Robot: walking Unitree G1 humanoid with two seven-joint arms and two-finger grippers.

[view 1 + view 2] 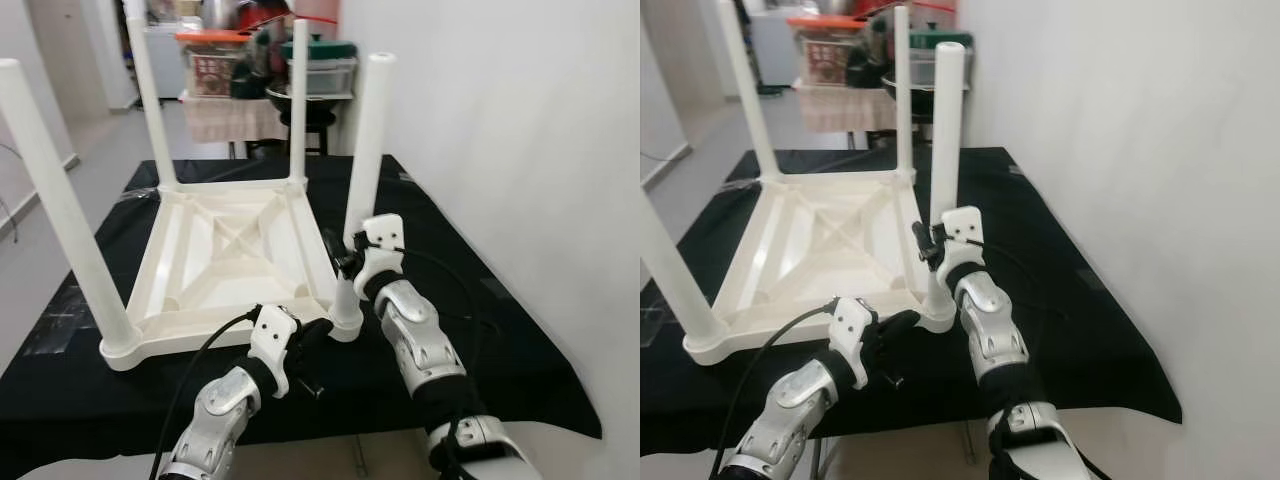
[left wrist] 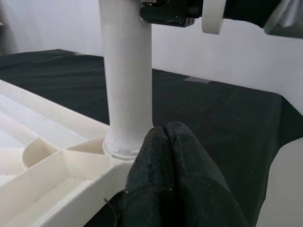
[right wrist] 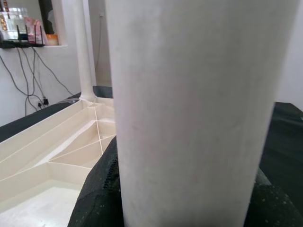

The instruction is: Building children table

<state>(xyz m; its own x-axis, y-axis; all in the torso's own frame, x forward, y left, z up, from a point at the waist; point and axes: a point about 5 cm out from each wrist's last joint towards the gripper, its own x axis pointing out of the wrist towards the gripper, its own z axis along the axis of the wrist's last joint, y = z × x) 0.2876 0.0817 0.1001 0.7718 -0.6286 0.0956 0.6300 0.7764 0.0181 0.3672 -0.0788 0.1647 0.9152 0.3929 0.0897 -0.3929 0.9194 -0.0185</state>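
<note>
A white plastic children's table [image 1: 230, 250] lies upside down on a black-covered table [image 1: 450, 300], with its legs standing up from the corners. My right gripper [image 1: 345, 262] is shut around the near-right leg [image 1: 368, 130], low on the post. In the right wrist view that leg [image 3: 199, 94] stands between the black fingers [image 3: 97, 189]. My left gripper [image 1: 318, 335] is at the same corner with its fingertips pressed together. In the left wrist view the closed fingers [image 2: 165, 156] touch the base of the leg [image 2: 127, 71] where it meets the corner socket, with nothing between them.
A white wall [image 1: 520, 120] runs close along the right. The black table's front edge [image 1: 350, 425] lies just under my arms. Behind the table stand a stool [image 1: 300, 110] and a shelf with storage boxes [image 1: 215, 60]. Open floor [image 1: 90, 160] lies to the left.
</note>
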